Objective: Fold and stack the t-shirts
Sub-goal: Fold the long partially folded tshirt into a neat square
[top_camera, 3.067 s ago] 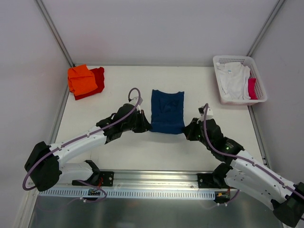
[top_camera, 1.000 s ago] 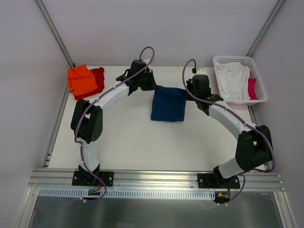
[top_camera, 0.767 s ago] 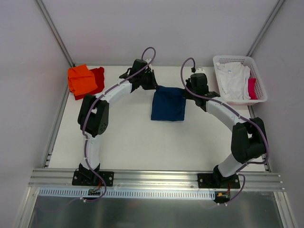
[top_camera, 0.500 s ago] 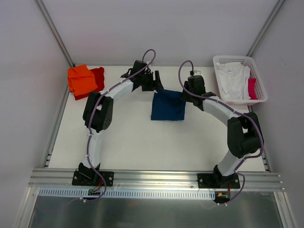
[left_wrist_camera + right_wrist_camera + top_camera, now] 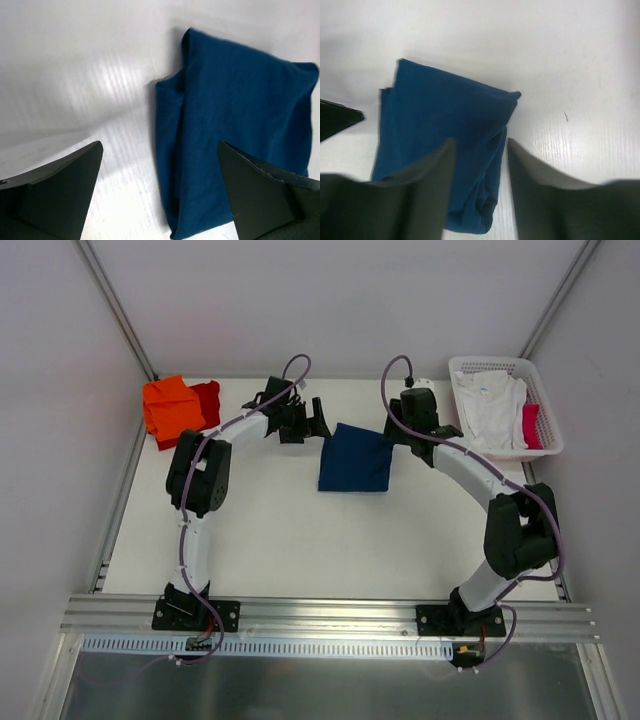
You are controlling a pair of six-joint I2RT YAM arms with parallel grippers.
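Note:
A navy blue t-shirt [image 5: 354,460] lies folded into a rectangle at the table's middle back. My left gripper [image 5: 314,421] stands open just off its far left corner, nothing between its fingers [image 5: 60,195]. In the left wrist view the navy t-shirt [image 5: 240,130] shows its layered left edge. My right gripper [image 5: 404,431] is half open at the far right corner. In the right wrist view the navy t-shirt [image 5: 440,125] has its bunched edge lying below the gap between the fingers [image 5: 545,185], not pinched. An orange t-shirt [image 5: 172,405] sits folded on a red t-shirt [image 5: 208,405] at the back left.
A white lattice basket [image 5: 536,375] at the back right holds a white t-shirt [image 5: 492,408] and a pink-red cloth [image 5: 530,426]. Grey walls with metal posts close in the table. A metal rail runs along the near edge.
Both grippers brought the navy t-shirt's near edge to the back, folding it in half, then opened and let go. The left gripper has drawn back to the left.

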